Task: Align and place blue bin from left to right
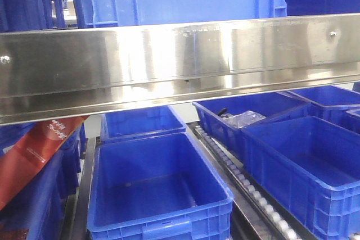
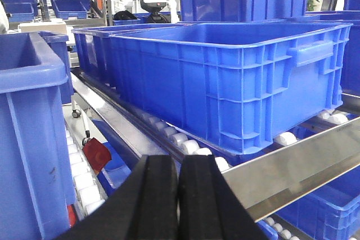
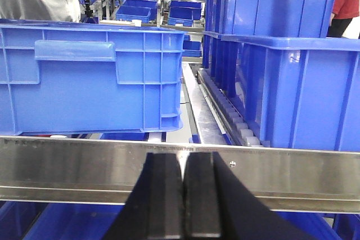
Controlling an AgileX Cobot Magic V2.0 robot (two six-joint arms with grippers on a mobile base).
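Black padded fingers of the left gripper (image 2: 178, 195) are seen pressed together at the bottom centre of the left wrist view, holding nothing. Just beyond them a steel rail (image 2: 292, 167) crosses, and above it the large blue plastic bin (image 2: 225, 82) rests on white rollers (image 2: 185, 143), apart from the gripper. In the right wrist view the right gripper (image 3: 183, 195) is likewise clenched empty at bottom centre, the bin seen upper left.
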